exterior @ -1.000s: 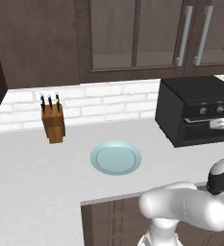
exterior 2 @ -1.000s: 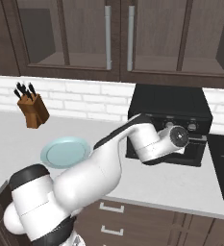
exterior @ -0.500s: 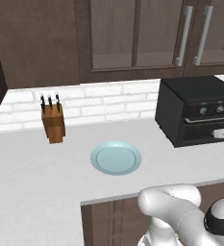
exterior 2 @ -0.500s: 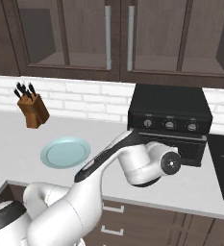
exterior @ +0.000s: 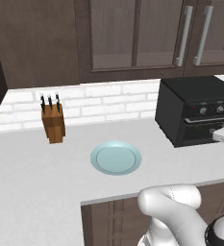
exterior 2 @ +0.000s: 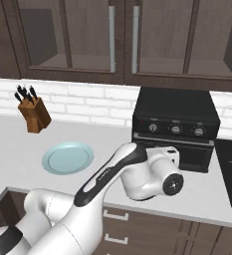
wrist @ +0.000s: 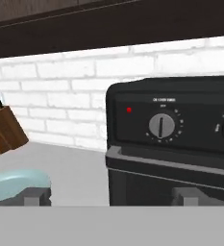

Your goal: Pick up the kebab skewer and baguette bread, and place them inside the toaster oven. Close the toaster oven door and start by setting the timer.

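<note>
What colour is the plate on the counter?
Pale blue-green; the plate shows best in the left base view.

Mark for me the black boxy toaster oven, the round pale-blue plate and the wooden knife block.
black boxy toaster oven (exterior 2: 174,107): right base view, top panel.
round pale-blue plate (exterior: 116,158): left base view, centre.
wooden knife block (exterior: 53,124): left base view, front face.

Boxy matte-black toaster oven w/ red dot, grey knobs; round pale-blue plate; tan wooden knife block, black handles; white brick backsplash; light-grey speckled countertop.
</note>
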Motion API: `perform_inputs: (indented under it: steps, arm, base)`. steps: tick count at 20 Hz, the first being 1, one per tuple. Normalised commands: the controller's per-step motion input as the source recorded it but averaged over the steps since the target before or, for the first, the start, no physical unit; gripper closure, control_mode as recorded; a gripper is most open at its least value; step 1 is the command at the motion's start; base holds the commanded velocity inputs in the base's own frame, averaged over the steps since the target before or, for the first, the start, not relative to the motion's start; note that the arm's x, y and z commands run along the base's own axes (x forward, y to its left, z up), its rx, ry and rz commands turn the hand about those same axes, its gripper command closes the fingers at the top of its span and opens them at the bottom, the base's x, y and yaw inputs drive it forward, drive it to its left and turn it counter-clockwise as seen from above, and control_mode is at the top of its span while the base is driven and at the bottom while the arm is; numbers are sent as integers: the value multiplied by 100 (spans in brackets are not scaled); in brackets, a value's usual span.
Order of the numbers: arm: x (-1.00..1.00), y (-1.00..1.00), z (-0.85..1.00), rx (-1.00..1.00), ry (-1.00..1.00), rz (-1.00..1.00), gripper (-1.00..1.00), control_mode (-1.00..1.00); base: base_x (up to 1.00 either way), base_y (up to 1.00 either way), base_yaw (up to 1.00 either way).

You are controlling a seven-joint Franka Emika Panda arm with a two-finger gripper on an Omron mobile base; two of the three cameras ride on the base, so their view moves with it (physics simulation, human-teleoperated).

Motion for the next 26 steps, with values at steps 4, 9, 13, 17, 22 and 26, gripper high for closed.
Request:
perform_inputs:
  steps: [4,9,13,17,22,26]
  arm:
    - [0,3,61,0,-13,5,-100,-100]
    - [0,18,19,0,-12,0,-100,-100]
    - [0,24,-1,0,-10,-2,-100,-100]
    - [11,16,0,0,-13,-1,-100,-100]
    - [18,0,0,0,-6,-4,-100,-100]
    - [19,0,0,0,-1,-8,-100,-100]
  base:
    - [0,0,0]
    - [0,0,0]
    - [0,0,0]
    - [0,0,0]
    - [0,0,0]
    - [0,0,0]
